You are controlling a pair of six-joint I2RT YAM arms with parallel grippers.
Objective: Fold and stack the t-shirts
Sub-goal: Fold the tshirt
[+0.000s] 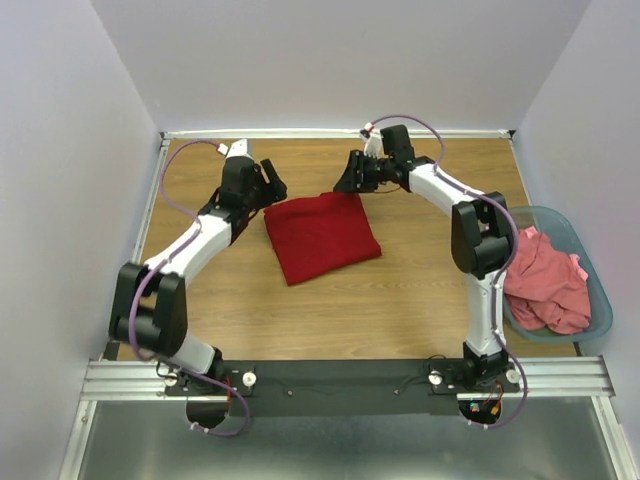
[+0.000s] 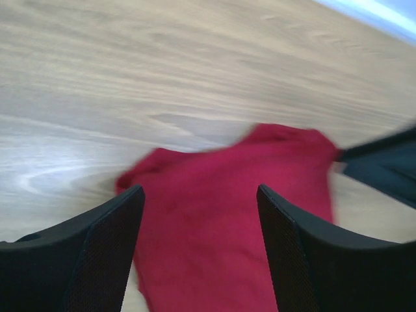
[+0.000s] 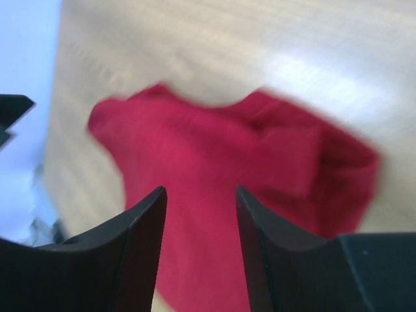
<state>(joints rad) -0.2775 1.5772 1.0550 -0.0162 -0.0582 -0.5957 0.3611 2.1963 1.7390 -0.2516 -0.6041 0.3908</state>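
A dark red t-shirt (image 1: 320, 235) lies folded into a rough square in the middle of the wooden table (image 1: 350, 310). My left gripper (image 1: 272, 186) hovers just off its far left corner, jaws open, nothing between them; its wrist view looks down on the red t-shirt (image 2: 227, 221). At the shirt's far right corner my right gripper (image 1: 347, 178) is open too and holds nothing, with the same red t-shirt (image 3: 214, 169) below it. Lighter salmon-pink t-shirts (image 1: 545, 285) lie crumpled in the basket at the right.
The grey-blue plastic basket (image 1: 590, 265) sits at the table's right edge beside the right arm. White walls close in the table at the back and sides. A metal rail (image 1: 350, 375) runs along the near edge.
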